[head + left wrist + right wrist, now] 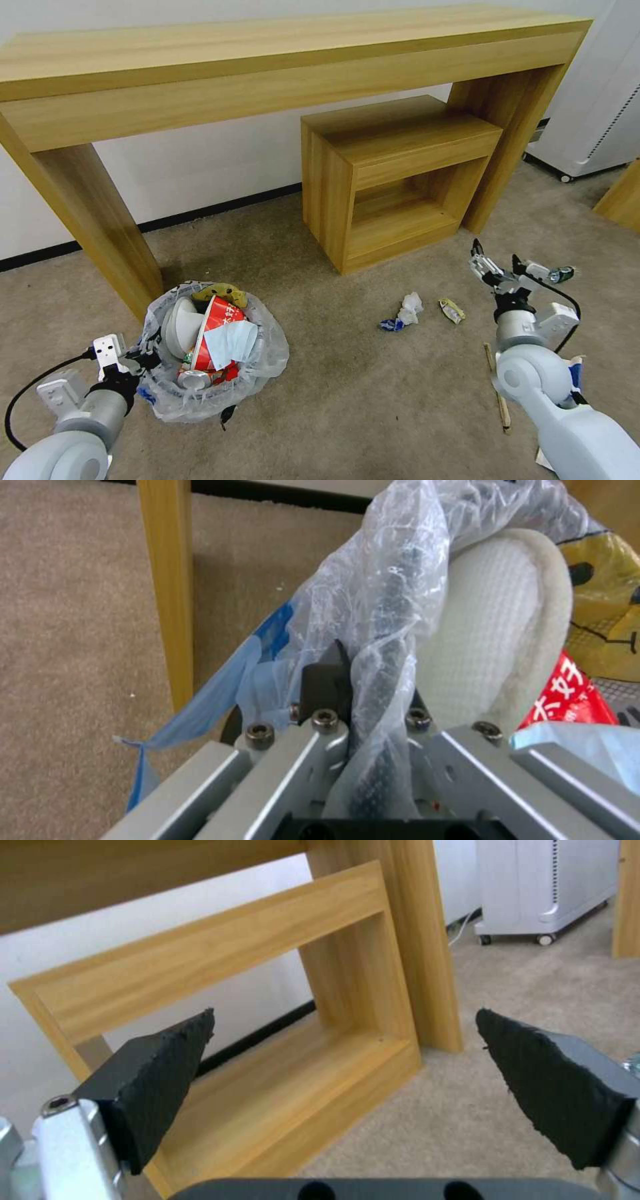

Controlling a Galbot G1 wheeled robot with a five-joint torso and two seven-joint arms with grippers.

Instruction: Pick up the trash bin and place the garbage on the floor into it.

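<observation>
The trash bin (217, 350), a small dark round bin lined with a crinkly clear bag, stands on the beige floor (373, 393) just beside the long wooden table's (267, 73) left leg. It is heaped with 1 white slipper (179, 327), red wrappers (220, 317) and a crushed can (195, 380). The left gripper (137, 360) is clamped on its bagged rim. The right gripper (497, 263) hangs spread wide, empty, near the crumpled paper (408, 311) right of the bin.

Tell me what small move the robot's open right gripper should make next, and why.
Probably lower the right gripper, open and empty, toward the crumpled paper lying on the floor, since the left gripper already grips the trash bin rim.
</observation>
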